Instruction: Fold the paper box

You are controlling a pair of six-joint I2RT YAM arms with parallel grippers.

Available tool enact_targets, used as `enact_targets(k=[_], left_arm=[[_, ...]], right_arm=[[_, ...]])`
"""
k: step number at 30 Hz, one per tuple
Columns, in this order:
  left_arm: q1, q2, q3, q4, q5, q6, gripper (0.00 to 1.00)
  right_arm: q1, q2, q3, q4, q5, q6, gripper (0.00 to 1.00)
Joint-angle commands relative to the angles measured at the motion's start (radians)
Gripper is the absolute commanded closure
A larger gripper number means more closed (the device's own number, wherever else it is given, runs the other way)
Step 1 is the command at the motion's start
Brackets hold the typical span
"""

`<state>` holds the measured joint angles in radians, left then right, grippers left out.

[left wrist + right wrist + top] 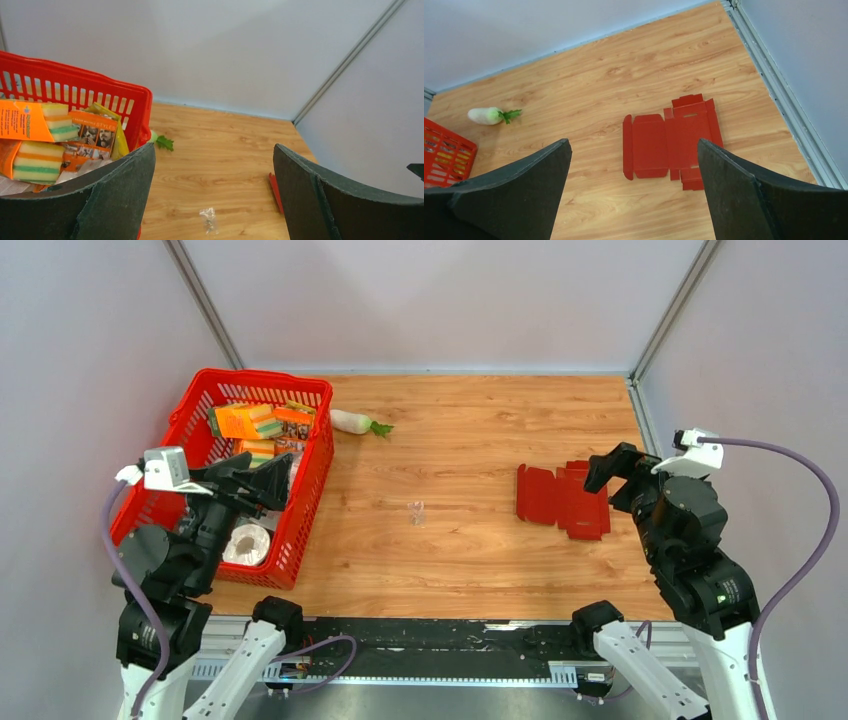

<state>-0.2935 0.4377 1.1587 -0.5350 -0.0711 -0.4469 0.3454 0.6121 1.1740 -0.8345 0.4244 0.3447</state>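
Note:
The paper box lies flat and unfolded on the right half of the wooden table, a dark red cardboard sheet with creased panels and flaps. It shows whole in the right wrist view; only its edge shows in the left wrist view. My right gripper is open and empty, above the box's right end. My left gripper is open and empty, over the red basket at the left, far from the box.
A red plastic mesh basket at the left holds orange packets, sponges and a roll. A white radish with green leaves lies beside it. A small clear bag lies mid-table. Grey walls close three sides.

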Motion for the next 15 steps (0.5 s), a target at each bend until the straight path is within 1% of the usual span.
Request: enact_targets(k=[1, 3, 5, 7, 9, 10, 11, 12, 13, 14, 15], left_arm=[[0.004, 0.035, 0.018, -0.003, 0.054, 0.001, 0.06], [0.004, 0.038, 0.013, -0.002, 0.054, -0.006, 0.06], [0.004, 0.042, 0.012, -0.006, 0.053, -0.018, 0.06], [0.004, 0.053, 0.018, -0.016, 0.066, -0.024, 0.05], [0.004, 0.078, 0.025, -0.023, 0.125, -0.039, 0.06], [0.004, 0.088, 0.026, -0.025, 0.149, -0.044, 0.09], [0.004, 0.113, 0.022, -0.017, 0.228, -0.045, 0.16], [0.004, 0.127, 0.018, -0.007, 0.279, -0.042, 0.26], [0.004, 0.162, 0.013, 0.012, 0.325, -0.044, 0.32], [0.004, 0.180, 0.007, 0.016, 0.397, -0.058, 0.32], [0.004, 0.197, 0.003, 0.020, 0.428, -0.062, 0.32]], right_arm=[[-0.005, 0.060, 0.078, -0.060, -0.022, -0.004, 0.00], [-0.003, 0.075, 0.087, -0.063, -0.053, -0.009, 0.00], [-0.003, 0.092, 0.087, -0.058, -0.120, -0.007, 0.00], [-0.003, 0.110, 0.095, -0.077, -0.150, 0.028, 0.00], [-0.003, 0.152, 0.099, -0.100, -0.174, 0.046, 0.00], [-0.003, 0.169, 0.089, -0.116, -0.203, 0.063, 0.00], [-0.003, 0.196, 0.076, -0.118, -0.220, 0.074, 0.00], [-0.003, 0.215, 0.059, -0.117, -0.242, 0.089, 0.00], [-0.006, 0.230, 0.020, -0.101, -0.312, 0.112, 0.00], [-0.014, 0.244, -0.008, -0.083, -0.369, 0.126, 0.00], [-0.017, 0.276, -0.032, -0.048, -0.409, 0.140, 0.00]])
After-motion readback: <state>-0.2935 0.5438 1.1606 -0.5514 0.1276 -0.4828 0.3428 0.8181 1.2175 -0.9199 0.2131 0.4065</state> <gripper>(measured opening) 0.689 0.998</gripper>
